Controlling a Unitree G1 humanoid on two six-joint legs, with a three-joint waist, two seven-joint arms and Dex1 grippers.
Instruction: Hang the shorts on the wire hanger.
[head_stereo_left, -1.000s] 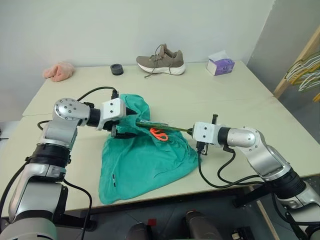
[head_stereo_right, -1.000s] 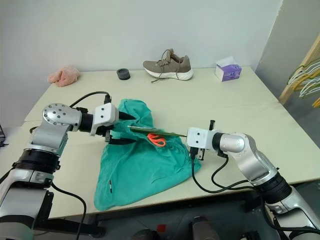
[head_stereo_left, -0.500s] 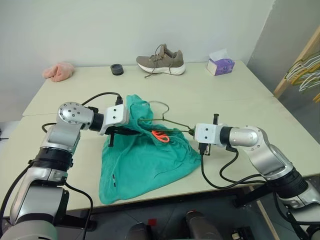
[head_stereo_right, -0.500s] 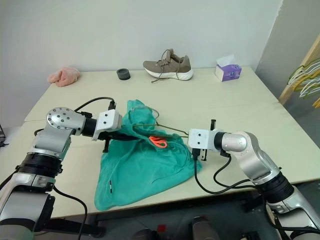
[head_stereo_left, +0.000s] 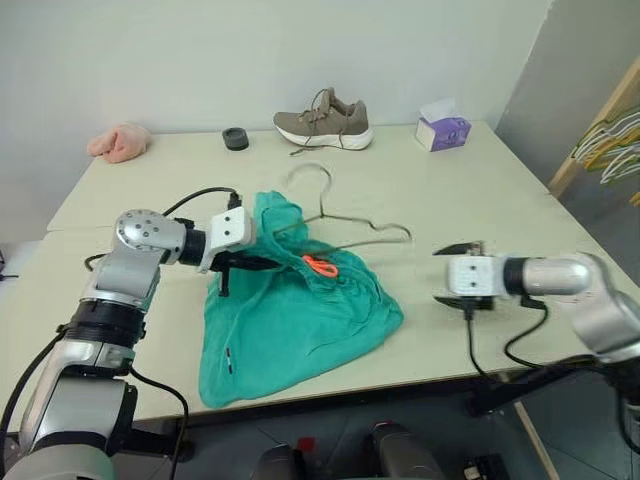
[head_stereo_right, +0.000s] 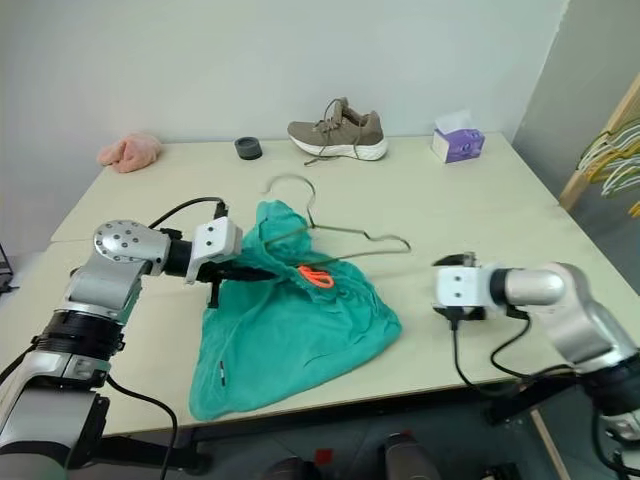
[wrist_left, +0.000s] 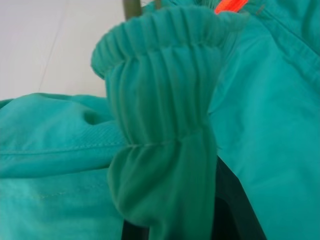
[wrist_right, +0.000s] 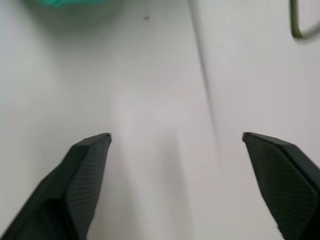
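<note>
Head view: your left gripper (head_stereo_left: 262, 262) is clamped on the shorts' (head_stereo_left: 300, 320) waistband at table (head_stereo_left: 480, 180) centre; hanger (head_stereo_left: 345, 222) at their 1 o'clock, partly tucked in. Left wrist: bunched waistband between fingers (wrist_left: 235, 210). Right wrist: right gripper (wrist_right: 176, 137) released, over bare table.

Along the table's (head_stereo_left: 500, 180) far edge: pink cloth (head_stereo_left: 118, 142), black cap (head_stereo_left: 235, 138), tan sneaker (head_stereo_left: 323, 117), tissue box (head_stereo_left: 443, 130).

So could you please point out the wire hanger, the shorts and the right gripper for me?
wire hanger (head_stereo_left: 303, 174), left eye view, on its curved hook.
shorts (head_stereo_left: 300, 320), left eye view, on the flat teal fabric.
right gripper (wrist_right: 177, 142), right wrist view, midway between its open fingertips.
</note>
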